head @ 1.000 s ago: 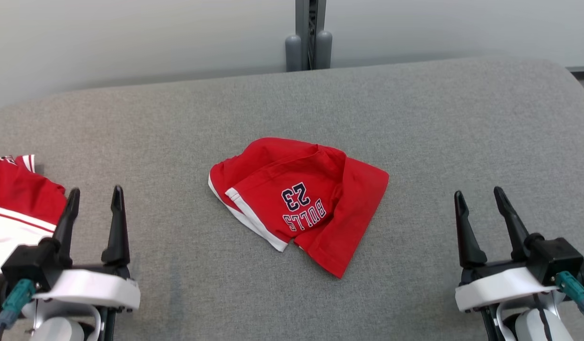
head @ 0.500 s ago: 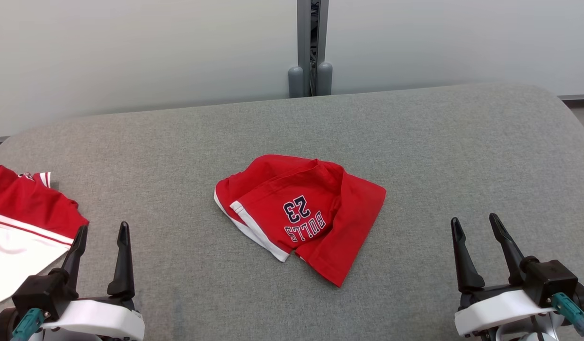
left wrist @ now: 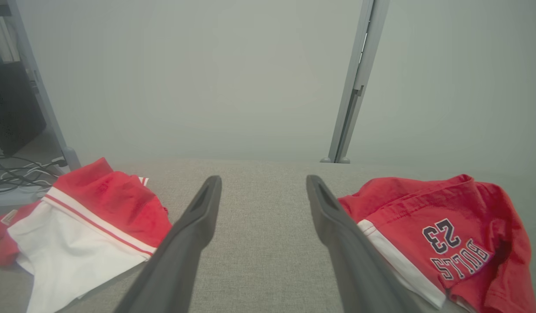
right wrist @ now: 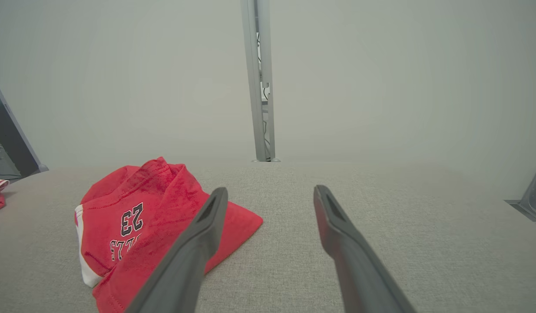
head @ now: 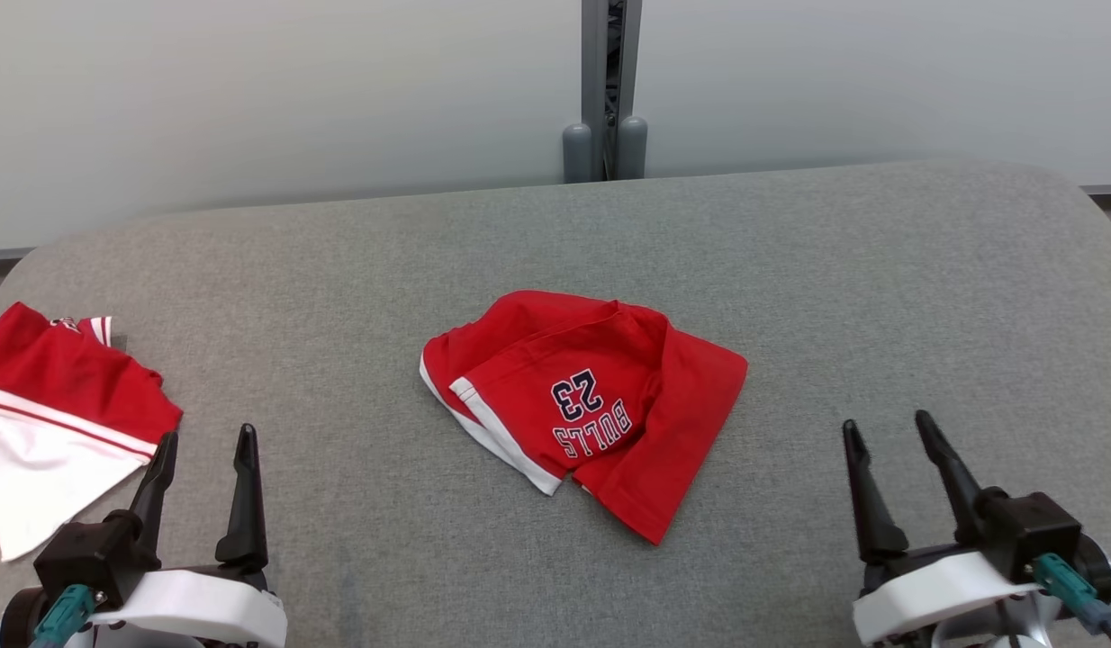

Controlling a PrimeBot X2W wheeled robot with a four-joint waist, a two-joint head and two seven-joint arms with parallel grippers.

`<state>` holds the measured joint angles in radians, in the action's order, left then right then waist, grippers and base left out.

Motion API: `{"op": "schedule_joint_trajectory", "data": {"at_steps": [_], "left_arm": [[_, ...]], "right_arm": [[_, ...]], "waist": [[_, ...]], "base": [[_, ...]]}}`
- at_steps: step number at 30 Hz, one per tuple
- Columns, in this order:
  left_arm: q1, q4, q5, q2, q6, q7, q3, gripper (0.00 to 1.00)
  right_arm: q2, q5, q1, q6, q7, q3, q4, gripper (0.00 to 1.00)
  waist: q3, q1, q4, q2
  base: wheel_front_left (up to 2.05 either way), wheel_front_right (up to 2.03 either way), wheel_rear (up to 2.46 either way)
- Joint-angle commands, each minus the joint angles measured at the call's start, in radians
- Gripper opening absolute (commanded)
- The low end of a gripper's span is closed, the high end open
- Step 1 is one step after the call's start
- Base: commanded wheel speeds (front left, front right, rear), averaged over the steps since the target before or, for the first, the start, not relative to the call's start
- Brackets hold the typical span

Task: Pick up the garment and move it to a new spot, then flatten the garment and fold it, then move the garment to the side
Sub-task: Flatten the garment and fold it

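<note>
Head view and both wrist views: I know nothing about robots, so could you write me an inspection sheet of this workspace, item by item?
Surface: grey fabric-covered table, rounded far corners, no stains seen.
Job's things: red Bulls 23 garment, bunched and partly doubled over near the table's middle, print upside down from the robot's side.
Clutter: red-and-white garment, crumpled at the table's left edge.
Grippers: left gripper and right gripper both open, empty, apart from either garment.
Cables: teal plug at the left wrist, another at the right; loose cables on the floor beyond the table's left end.
Surroundings: pale wall behind, with a grey post.
</note>
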<state>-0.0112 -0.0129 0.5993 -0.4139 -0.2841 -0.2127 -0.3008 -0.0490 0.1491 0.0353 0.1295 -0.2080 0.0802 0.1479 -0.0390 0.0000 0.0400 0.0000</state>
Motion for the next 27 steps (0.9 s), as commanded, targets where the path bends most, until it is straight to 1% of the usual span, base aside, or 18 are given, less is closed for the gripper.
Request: {"op": "schedule_joint_trajectory", "data": {"at_steps": [1, 5, 11, 12, 19, 23, 27], "left_arm": [[0.013, -0.007, -0.003, -0.001, -0.006, -0.003, 0.0, 1.0], [0.033, -0.013, -0.001, 0.007, -0.004, 0.011, -0.011, 1.0], [0.097, 0.009, -0.002, 0.04, 0.018, 0.016, -0.043, 1.0], [0.097, 0.009, -0.002, 0.04, 0.018, 0.016, -0.043, 1.0], [0.196, 0.079, -0.01, 0.098, 0.063, -0.007, -0.084, 1.0], [0.24, 0.127, -0.007, 0.13, 0.091, -0.025, -0.095, 1.0], [0.265, 0.17, -0.004, 0.154, 0.119, -0.037, -0.092, 1.0]], "right_arm": [[-0.004, -0.005, 0.013, 0.002, 0.014, 0.018, -0.007, 1.0], [-0.011, -0.015, 0.05, 0.002, 0.077, 0.099, -0.012, 1.0], [-0.083, 0.02, 0.161, 0.002, 0.181, 0.278, -0.005, 1.0], [-0.083, 0.02, 0.161, 0.002, 0.181, 0.278, -0.005, 1.0], [-0.178, 0.071, 0.319, 0.002, 0.286, 0.477, 0.05, 1.0], [-0.219, 0.099, 0.396, 0.001, 0.319, 0.553, 0.101, 1.0], [-0.245, 0.121, 0.455, 0.001, 0.343, 0.599, 0.158, 1.0]], "waist": [[-0.007, 0.0, -0.009, 0.0], [-0.035, 0.0, -0.036, 0.0], [-0.104, 0.0, -0.096, 0.0], [-0.104, 0.0, -0.096, 0.0], [-0.186, 0.0, -0.193, 0.0], [-0.223, 0.0, -0.248, 0.0], [-0.25, 0.0, -0.289, 0.0]], "base": [[0.0, 0.0, 0.0], [0.0, 0.0, 0.0], [0.0, 0.0, 0.0], [0.0, 0.0, 0.0], [0.0, 0.0, 0.0], [0.0, 0.0, 0.0], [0.0, 0.0, 0.0]]}}
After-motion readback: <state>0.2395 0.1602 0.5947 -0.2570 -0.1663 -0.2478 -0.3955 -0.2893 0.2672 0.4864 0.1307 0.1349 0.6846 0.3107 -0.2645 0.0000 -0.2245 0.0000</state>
